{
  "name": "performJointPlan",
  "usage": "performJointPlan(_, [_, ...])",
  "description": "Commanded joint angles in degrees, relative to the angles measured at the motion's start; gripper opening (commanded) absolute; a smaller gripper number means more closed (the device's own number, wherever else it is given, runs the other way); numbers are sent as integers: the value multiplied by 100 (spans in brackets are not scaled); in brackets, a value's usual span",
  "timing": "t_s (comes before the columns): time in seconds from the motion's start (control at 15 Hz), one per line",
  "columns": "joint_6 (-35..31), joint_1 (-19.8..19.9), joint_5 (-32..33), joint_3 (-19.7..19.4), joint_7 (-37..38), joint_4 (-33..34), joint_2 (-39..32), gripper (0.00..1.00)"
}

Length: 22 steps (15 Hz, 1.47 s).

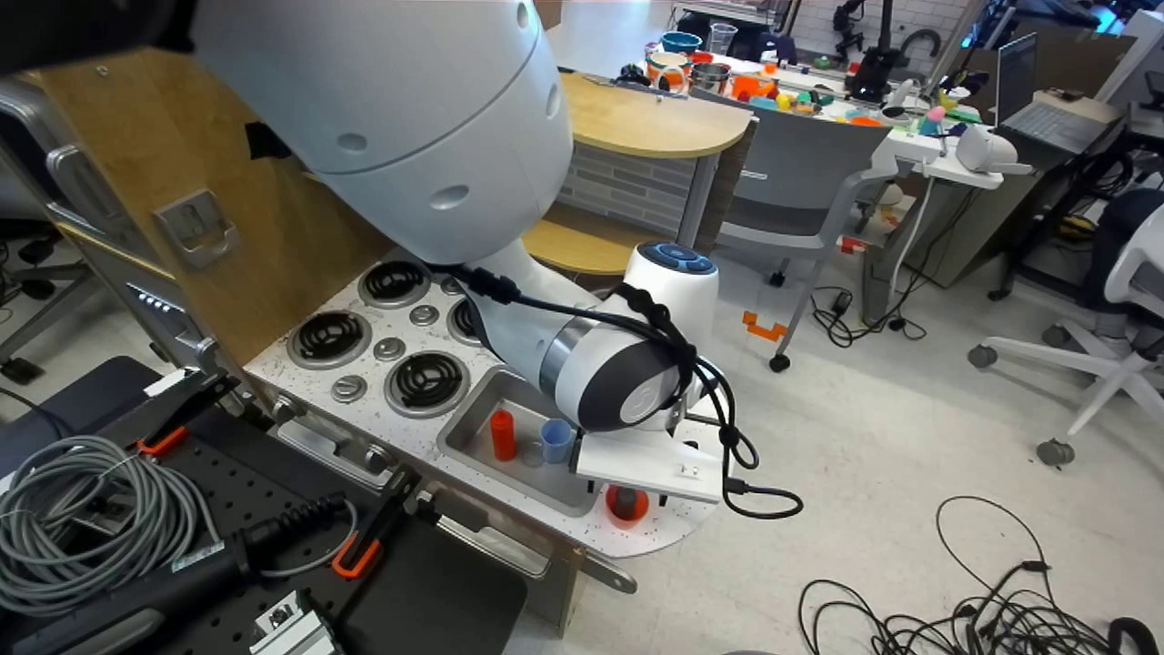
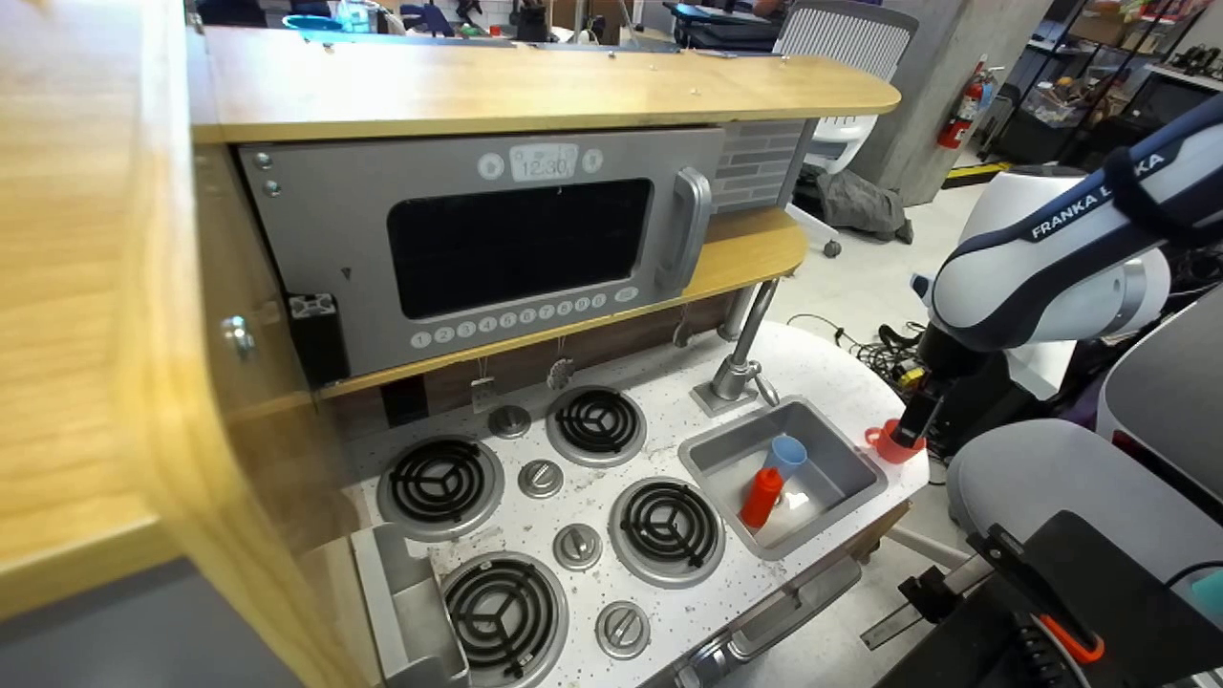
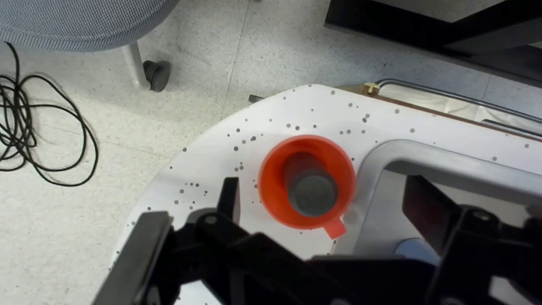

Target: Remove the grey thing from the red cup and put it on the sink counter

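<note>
The grey thing (image 3: pixel 312 192) is a dark cylinder standing in the red cup (image 3: pixel 267 186), leaning a little, its round top facing the wrist camera. The cup is upright with a small handle, on the white sink counter (image 3: pixel 216 156) beside the sink basin. In an exterior view the cup (image 1: pixel 627 520) and the grey thing (image 1: pixel 625 499) show below my hand. In an exterior view the cup (image 2: pixel 886 447) is partly covered by my gripper (image 2: pixel 915 427), and the grey thing is hidden. In the wrist view my gripper (image 3: pixel 326 199) is open and empty, one finger each side of the cup.
The sink basin (image 2: pixel 822 506) holds a light blue cup (image 2: pixel 787 455) and a red bottle (image 2: pixel 761 497). A faucet (image 2: pixel 740 368) rises behind the basin. Several black burners (image 2: pixel 669 530) lie past it. A toy microwave (image 2: pixel 521 253) stands above the counter.
</note>
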State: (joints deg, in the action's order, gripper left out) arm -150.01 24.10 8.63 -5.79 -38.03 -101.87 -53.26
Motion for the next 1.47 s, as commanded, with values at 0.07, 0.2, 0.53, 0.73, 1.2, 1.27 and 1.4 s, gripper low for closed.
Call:
performJointPlan(0.07, [9, 38, 63, 9, 57, 185, -169, 68])
performJointPlan(0.2, [16, 34, 63, -1, 71, 219, -210, 52])
performJointPlan(0.53, [25, 39, 63, -14, 98, 296, -257, 14])
performJointPlan(0.73, [60, 53, 46, 3, 98, 276, -202, 8])
performJointPlan(1.2, [577, 285, -208, 364, -219, -397, 846, 8])
performJointPlan(1.27, [639, 302, -269, 385, -184, -348, 928, 8])
performJointPlan(1.4, [823, 252, -387, 312, -40, -96, 1012, 8])
